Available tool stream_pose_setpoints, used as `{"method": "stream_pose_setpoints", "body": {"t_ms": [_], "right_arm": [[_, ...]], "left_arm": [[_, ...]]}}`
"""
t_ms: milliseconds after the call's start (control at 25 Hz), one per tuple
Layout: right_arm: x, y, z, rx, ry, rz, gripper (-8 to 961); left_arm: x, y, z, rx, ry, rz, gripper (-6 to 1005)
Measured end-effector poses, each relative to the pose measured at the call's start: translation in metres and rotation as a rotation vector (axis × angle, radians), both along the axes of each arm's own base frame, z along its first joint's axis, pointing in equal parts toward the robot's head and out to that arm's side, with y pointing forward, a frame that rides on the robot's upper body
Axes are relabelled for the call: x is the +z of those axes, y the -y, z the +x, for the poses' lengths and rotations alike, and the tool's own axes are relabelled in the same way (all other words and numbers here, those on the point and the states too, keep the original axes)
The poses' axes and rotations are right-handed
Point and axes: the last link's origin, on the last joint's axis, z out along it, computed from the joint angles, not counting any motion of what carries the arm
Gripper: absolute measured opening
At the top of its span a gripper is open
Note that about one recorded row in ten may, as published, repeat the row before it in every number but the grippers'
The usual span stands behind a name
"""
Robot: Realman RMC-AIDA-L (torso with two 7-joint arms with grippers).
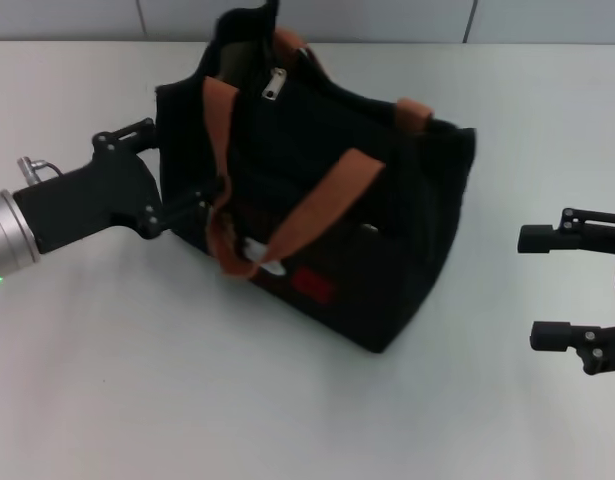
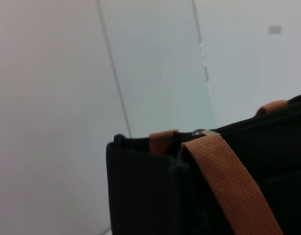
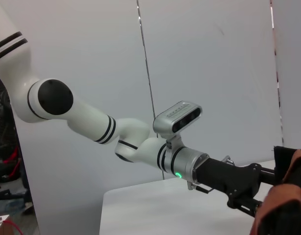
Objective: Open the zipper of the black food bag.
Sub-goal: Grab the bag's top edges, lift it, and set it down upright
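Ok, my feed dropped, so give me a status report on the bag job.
Left end effector against the bag's left end, by a handle. Right end effector open, clear of it. Zipper pull at far rim. Nothing in the way.

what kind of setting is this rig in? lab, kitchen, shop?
Most likely a lab or test bench, not a kitchen. The black food bag sits alone on a plain white table, plain pale wall panels stand behind it, and the left gripper is at the bag's end.
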Motion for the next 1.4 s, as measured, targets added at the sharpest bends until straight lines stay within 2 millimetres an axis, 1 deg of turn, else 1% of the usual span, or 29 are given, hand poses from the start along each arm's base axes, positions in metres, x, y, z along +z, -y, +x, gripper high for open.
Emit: {"method": "stream_pose_setpoints", "body": {"t_ms": [120, 440, 560, 640, 840, 960, 1000, 1040, 1080, 1200, 1240, 1280, 1400], "right_arm": [[0.000, 0.001, 0.001, -0.003, -0.001, 0.003, 792], [0.001, 0.001, 0.000, 0.002, -0.019, 0.007, 788], [0.002, 0.002, 0.000, -0.002, -0.030, 0.013, 786], [0.004, 0.004, 0.001, -0.013, -0.069, 0.036, 785], [0.009, 0.007, 0.001, -0.026, -0.141, 0.075, 782], [0.011, 0.007, 0.002, -0.047, -0.150, 0.078, 781], [0.013, 0.007, 0.003, -0.063, -0.155, 0.078, 780], [0.017, 0.003, 0.004, -0.107, -0.166, 0.082, 780], [0.017, 0.003, 0.004, -0.107, -0.166, 0.082, 779], [0.026, -0.005, 0.001, -0.157, -0.172, 0.091, 777], [0.034, -0.014, -0.005, -0.203, -0.155, 0.075, 777], [0.034, -0.014, -0.005, -0.203, -0.155, 0.075, 776], [0.045, -0.031, -0.022, -0.297, -0.116, 0.013, 775]], "left_arm": [[-0.004, 0.002, 0.002, -0.006, 0.025, -0.009, 722], [-0.010, 0.002, 0.007, -0.022, 0.036, -0.002, 491], [-0.015, 0.004, 0.008, -0.044, 0.051, 0.034, 366], [-0.016, 0.006, 0.011, -0.063, 0.071, 0.068, 282], [-0.013, 0.006, 0.016, -0.092, 0.099, 0.091, 143], [-0.008, 0.005, 0.020, -0.119, 0.109, 0.104, 117], [-0.001, 0.005, 0.024, -0.157, 0.119, 0.115, 108], [0.010, 0.005, 0.031, -0.216, 0.127, 0.133, 99], [0.010, 0.005, 0.031, -0.216, 0.127, 0.133, 99], [0.026, 0.006, 0.042, -0.315, 0.136, 0.157, 99], [0.030, 0.007, 0.046, -0.348, 0.138, 0.160, 99], [0.034, 0.007, 0.049, -0.376, 0.136, 0.161, 99], [0.039, 0.007, 0.056, -0.440, 0.118, 0.158, 99]]}}
